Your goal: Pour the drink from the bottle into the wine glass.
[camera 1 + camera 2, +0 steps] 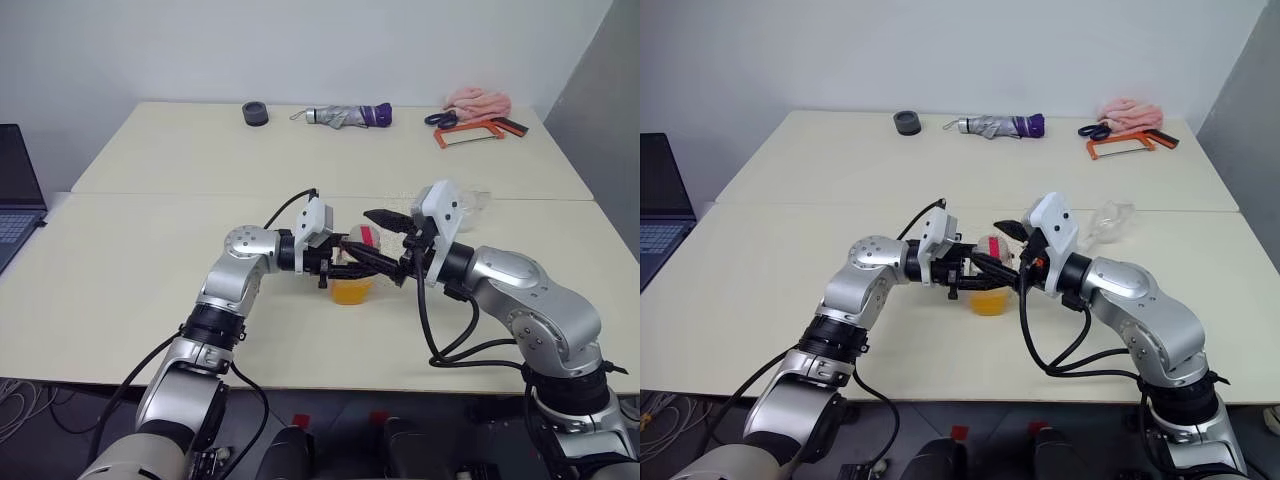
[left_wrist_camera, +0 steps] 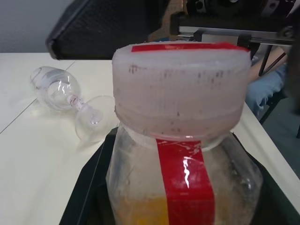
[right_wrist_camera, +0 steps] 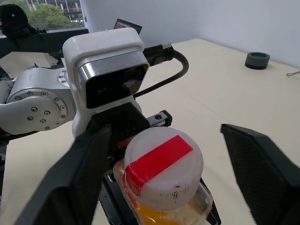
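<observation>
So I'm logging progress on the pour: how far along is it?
Early. Done: the left gripper is shut on the bottle, held upright off the table. In hand: the right gripper has its fingers either side of the cap, not yet closed on it. Left: the cap is still on, the wine glass lies on its side, and the drink is still in the bottle.

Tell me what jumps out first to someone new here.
Mid-table, the left gripper is shut on a small clear plastic bottle with a red label strip and orange-yellow drink low inside. The right gripper is open, its fingers either side of the bottle's red-and-white cap, which is on. The clear stemmed wine glass lies on its side on the table beyond.
</observation>
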`<action>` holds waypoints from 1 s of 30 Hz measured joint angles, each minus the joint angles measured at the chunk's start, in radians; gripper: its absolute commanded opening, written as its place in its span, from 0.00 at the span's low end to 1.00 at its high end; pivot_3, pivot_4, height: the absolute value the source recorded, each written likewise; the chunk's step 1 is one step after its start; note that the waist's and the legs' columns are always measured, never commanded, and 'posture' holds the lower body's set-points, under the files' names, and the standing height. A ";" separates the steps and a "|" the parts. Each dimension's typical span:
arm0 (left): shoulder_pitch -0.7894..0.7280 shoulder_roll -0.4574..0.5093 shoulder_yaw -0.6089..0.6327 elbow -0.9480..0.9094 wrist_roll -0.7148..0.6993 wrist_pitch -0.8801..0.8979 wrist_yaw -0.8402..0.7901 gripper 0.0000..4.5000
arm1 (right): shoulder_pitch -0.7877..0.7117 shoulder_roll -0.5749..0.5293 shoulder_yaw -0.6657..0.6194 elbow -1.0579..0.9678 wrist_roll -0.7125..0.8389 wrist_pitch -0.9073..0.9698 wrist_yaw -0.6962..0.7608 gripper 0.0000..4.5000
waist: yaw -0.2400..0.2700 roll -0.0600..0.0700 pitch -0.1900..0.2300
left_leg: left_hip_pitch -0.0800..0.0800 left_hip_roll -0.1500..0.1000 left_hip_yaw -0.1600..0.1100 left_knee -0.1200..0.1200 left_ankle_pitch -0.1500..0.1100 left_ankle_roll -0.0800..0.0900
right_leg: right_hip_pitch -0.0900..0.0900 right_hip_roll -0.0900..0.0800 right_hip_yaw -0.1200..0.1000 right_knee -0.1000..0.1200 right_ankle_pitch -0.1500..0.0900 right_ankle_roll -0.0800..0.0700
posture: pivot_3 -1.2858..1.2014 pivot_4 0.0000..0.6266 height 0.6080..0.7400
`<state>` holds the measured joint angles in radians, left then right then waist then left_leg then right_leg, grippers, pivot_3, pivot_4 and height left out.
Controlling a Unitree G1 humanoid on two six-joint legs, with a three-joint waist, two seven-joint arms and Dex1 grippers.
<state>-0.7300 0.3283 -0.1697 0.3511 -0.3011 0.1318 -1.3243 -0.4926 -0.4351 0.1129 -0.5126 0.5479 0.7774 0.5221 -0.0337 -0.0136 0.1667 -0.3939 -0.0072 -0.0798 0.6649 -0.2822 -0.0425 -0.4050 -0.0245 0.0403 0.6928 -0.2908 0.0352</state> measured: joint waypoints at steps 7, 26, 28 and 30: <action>0.000 0.001 0.002 0.000 0.000 0.003 0.007 0.43 | -0.007 0.001 0.011 0.012 -0.018 -0.009 0.021 0.42 | 0.000 0.000 0.000 | 0.000 0.000 0.000 0.000 0.000 0.000 | 0.000 0.000 0.000 0.000 0.000 0.000 | 0.52 0.24 1.00; -0.002 0.004 -0.017 -0.050 -0.013 0.039 -0.079 0.42 | -0.174 -0.195 0.074 0.215 -0.031 -0.193 0.489 0.42 | -0.002 0.000 0.000 | 0.000 0.000 0.000 0.000 0.000 0.000 | 0.000 0.002 0.000 -0.001 0.000 0.000 | 0.52 0.24 1.00; -0.004 0.005 -0.017 -0.048 -0.012 0.039 -0.079 0.42 | -0.192 -0.194 0.080 0.251 -0.039 -0.217 0.526 0.42 | -0.002 0.000 0.000 | 0.000 0.000 0.000 0.000 0.000 0.000 | 0.000 0.002 0.000 -0.001 0.000 0.000 | 0.52 0.24 1.00; -0.012 0.003 -0.018 -0.047 -0.012 0.039 -0.079 0.42 | -0.198 -0.198 0.075 0.257 -0.038 -0.225 0.543 0.42 | 0.000 0.000 0.000 | 0.000 0.001 0.000 0.000 0.000 0.000 | 0.000 0.001 0.000 -0.001 0.000 0.000 | 0.52 0.24 1.00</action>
<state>-0.7416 0.3316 -0.1881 0.3041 -0.3133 0.1707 -1.4031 -0.6906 -0.6332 0.1879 -0.2553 0.5100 0.5527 1.0650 -0.0340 -0.0135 0.1668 -0.3944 -0.0067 -0.0803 0.6649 -0.2822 -0.0424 -0.4052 -0.0236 0.0398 0.6919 -0.2907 0.0352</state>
